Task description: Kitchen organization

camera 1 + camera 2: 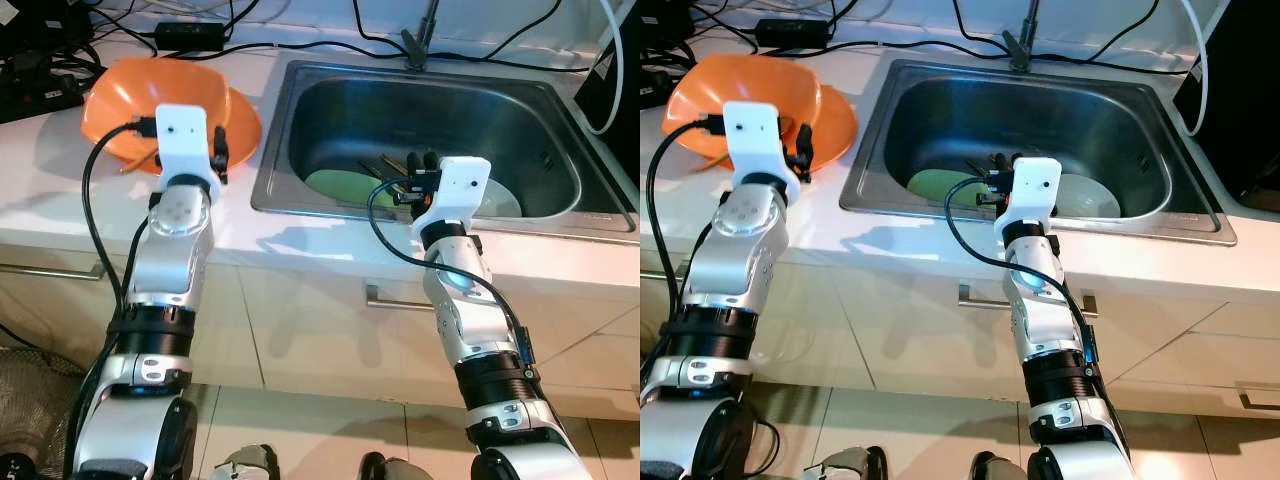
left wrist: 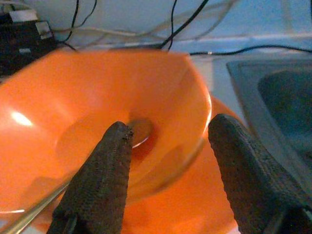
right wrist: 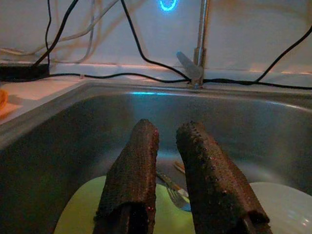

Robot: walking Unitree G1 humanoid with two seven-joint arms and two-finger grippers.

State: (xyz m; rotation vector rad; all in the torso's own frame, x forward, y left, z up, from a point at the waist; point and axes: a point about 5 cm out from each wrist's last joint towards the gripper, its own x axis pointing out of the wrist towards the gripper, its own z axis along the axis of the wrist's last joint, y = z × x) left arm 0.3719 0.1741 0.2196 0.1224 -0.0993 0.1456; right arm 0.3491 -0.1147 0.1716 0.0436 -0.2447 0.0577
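An orange bowl (image 1: 130, 90) rests tilted on an orange plate (image 1: 245, 125) on the white counter, left of the steel sink (image 1: 300, 75). A metal spoon (image 2: 139, 131) lies inside the bowl. My left gripper (image 2: 170, 126) is open just in front of the bowl, its fingers spread either side of the near rim. Inside the sink lie a green plate (image 1: 335, 185), a white plate (image 1: 500, 203) and a fork (image 3: 178, 195) with other utensils. My right gripper (image 1: 421, 160) hovers over the sink's front part above the green plate, open and holding nothing.
The faucet (image 1: 420, 40) stands at the sink's back edge. Black cables and a power adapter (image 1: 190, 35) run along the counter's rear. Black equipment (image 1: 30, 70) sits at the far left. Cabinet fronts with a metal handle (image 1: 395, 300) are below the counter.
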